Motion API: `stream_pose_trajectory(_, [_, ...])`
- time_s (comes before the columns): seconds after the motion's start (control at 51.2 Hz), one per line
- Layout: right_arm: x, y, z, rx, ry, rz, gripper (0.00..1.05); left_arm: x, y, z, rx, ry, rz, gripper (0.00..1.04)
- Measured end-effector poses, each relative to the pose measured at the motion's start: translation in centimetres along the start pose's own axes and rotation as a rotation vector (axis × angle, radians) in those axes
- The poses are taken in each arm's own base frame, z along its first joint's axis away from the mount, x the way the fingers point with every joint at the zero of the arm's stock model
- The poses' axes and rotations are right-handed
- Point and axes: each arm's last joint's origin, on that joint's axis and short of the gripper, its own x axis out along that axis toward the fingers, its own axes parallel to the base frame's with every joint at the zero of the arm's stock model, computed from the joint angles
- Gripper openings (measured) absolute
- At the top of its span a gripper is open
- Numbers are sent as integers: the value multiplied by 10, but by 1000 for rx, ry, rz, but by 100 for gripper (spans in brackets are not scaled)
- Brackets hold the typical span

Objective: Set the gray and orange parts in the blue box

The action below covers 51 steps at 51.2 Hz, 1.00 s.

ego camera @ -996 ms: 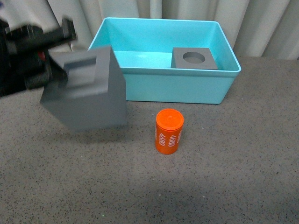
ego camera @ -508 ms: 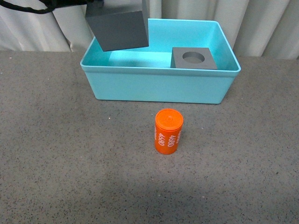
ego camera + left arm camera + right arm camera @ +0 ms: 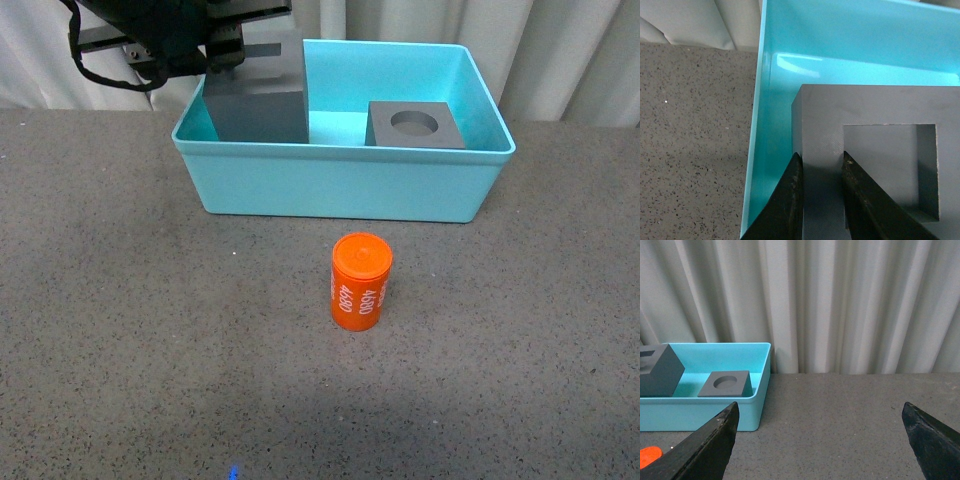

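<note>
Left pincer [image 3: 821, 156]: we held the gray cube [image 3: 258, 100] clamped by its wall.
Release: we judged it should sink to the blue box [image 3: 340, 190] floor beneath the pincer before opening.

Pale pleated curtain [image 3: 840, 305] behind, speckled dark grey surface [image 3: 130, 350], soft even light

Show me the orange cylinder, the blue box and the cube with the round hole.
orange cylinder [image 3: 360, 296], front view, printed side.
blue box [image 3: 340, 188], front view, front wall.
cube with the round hole [image 3: 447, 134], front view, top face.
</note>
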Motion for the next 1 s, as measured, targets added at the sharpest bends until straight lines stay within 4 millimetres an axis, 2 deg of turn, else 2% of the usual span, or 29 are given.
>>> stream_pose_trajectory(0.195, [0, 0, 0, 0, 0, 0, 95, 11, 0, -6, 8, 33, 26, 16])
stream_pose_trajectory(0.469, [0, 0, 0, 0, 0, 0, 95, 15, 0, -8, 2, 62, 44, 17])
stream_pose_trajectory(0.488, [0, 0, 0, 0, 0, 0, 95, 15, 0, -8, 1, 62, 45, 19])
stream_pose_trajectory(0.625, [0, 0, 0, 0, 0, 0, 95, 10, 0, -3, -7, 46, 43, 48])
stream_pose_trajectory(0.723, [0, 0, 0, 0, 0, 0, 95, -4, 0, 4, -20, -8, 9, 68])
stream_pose_trajectory(0.86, [0, 0, 0, 0, 0, 0, 95, -50, 4, 16, -45, -175, -23, 98])
stream_pose_trajectory(0.938, [0, 0, 0, 0, 0, 0, 95, -84, 8, 17, -24, -292, -33, 98])
stream_pose_trajectory(0.996, [0, 0, 0, 0, 0, 0, 95, -109, 14, 6, -19, -358, -77, 98])
